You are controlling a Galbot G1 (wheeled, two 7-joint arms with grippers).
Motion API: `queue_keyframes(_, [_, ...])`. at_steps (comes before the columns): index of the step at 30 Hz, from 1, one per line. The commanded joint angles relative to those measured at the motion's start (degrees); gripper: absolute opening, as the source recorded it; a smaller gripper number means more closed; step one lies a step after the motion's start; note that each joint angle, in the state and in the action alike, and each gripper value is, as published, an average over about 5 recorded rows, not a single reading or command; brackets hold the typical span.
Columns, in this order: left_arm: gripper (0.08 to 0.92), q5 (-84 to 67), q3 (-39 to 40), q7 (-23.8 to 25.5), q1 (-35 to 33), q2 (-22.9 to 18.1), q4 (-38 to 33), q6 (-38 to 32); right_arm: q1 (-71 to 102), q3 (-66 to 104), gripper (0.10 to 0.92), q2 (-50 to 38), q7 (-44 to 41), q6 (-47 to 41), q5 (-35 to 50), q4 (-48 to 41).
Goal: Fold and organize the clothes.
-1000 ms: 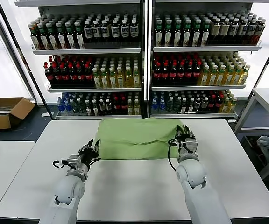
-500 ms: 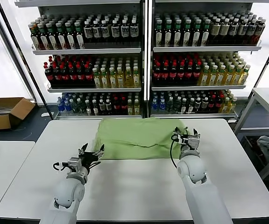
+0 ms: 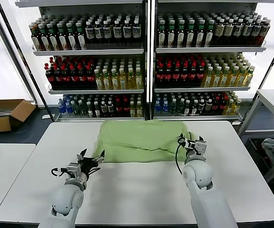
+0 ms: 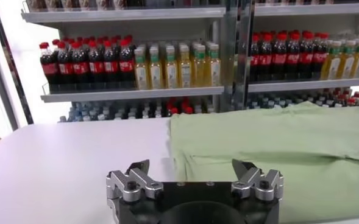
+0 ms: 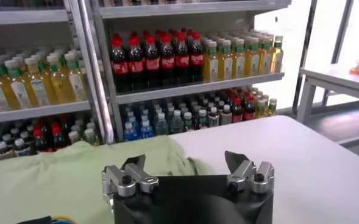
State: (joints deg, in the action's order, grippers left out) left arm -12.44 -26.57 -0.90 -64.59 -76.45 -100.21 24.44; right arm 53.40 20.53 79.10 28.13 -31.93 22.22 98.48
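Both grippers had backed off the shirt [image 3: 139, 140] since a second earlier: head view showed left gripper [image 3: 90, 159] and right gripper [image 3: 191, 142] spread wide, empty, shirt folded mid-table [image 3: 251, 190]. Wrist views confirmed empty jaws; next fold probably needs matched, even grasps.

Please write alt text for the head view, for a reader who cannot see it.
A folded light green shirt lies on a white table. The left pincer is open at the shirt's near left corner, the right pincer open at its right edge, neither holding anything. Shelves of bottled drinks stand behind.
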Motion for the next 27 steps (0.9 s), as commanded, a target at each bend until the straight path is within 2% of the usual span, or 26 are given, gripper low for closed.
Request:
queue_keyframes(1, [0.823,0.03,-0.22,-0.27,-0.23,0.06,-0.75,0.27,5.52,0.43,0.823,-1.51,0.38,-1.22,-0.50,3.58])
queue_keyframes(27, [0.823,1.16,0.52,-0.96,0.83,0.77,2.63,3.36,9.15,1.28,0.823,-1.66,-0.82,-1.14,-2.50,1.24])
